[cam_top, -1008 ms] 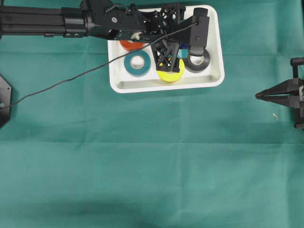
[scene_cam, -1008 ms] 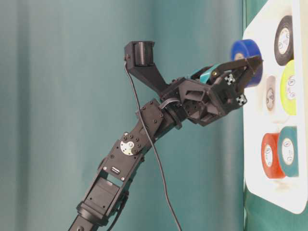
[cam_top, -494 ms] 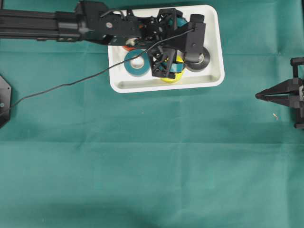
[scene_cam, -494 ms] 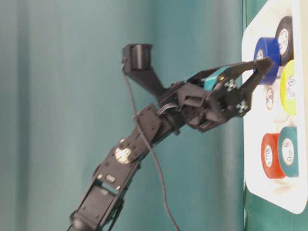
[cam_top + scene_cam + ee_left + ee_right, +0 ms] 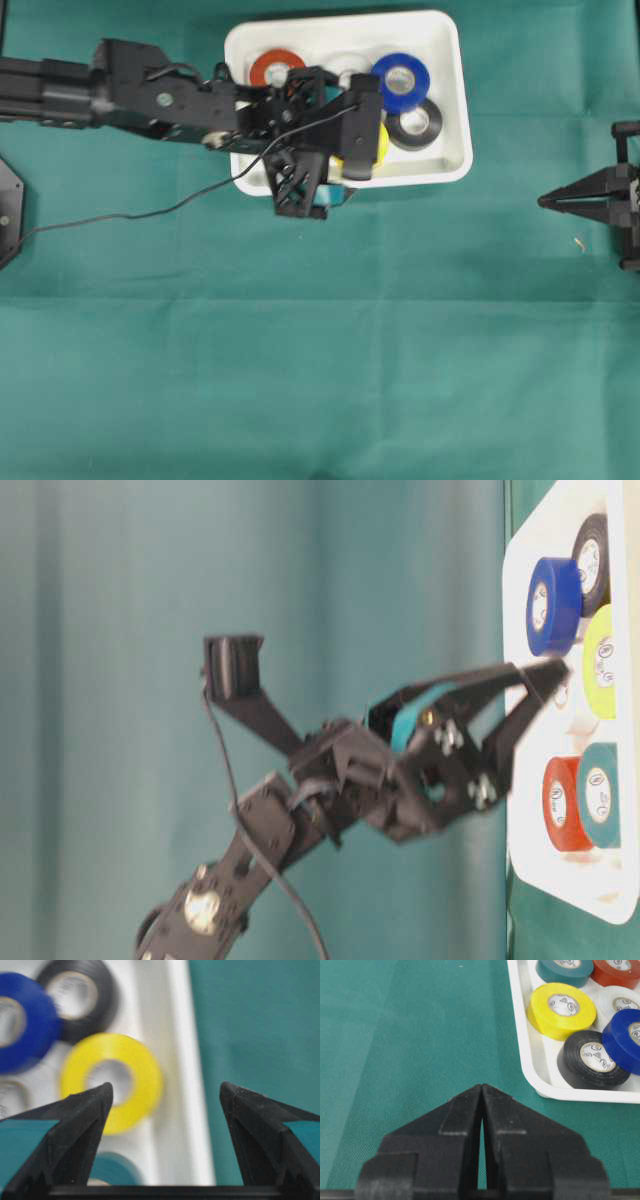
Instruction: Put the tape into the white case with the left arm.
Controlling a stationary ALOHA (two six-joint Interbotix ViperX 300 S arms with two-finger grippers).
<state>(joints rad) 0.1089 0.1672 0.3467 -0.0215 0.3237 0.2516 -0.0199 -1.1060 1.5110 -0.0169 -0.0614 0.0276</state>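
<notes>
The white case point(image 5: 455, 170) stands at the back middle of the green cloth. The blue tape point(image 5: 401, 82) lies in it, its edge over a black roll point(image 5: 415, 120). It also shows in the table-level view point(image 5: 552, 605) and the left wrist view point(image 5: 17, 1022). My left gripper point(image 5: 325, 145), with teal bands, is open and empty. It hangs above the case's front rim point(image 5: 187, 1085), one finger over the yellow roll point(image 5: 112, 1080), the other over cloth. My all-black right gripper point(image 5: 545, 201) is shut and empty at the right edge, and shows in its wrist view point(image 5: 482, 1087).
The case also holds a red roll point(image 5: 277, 68), a white roll point(image 5: 347, 68) and a teal roll point(image 5: 112, 1170); the arm hides only the teal one from overhead. A black cable point(image 5: 150, 212) trails from the left arm across the cloth.
My left gripper held the blue tape over the case, opened and left it lying inside. It has since drawn back up and toward the case's front left corner. The right arm has not moved.
</notes>
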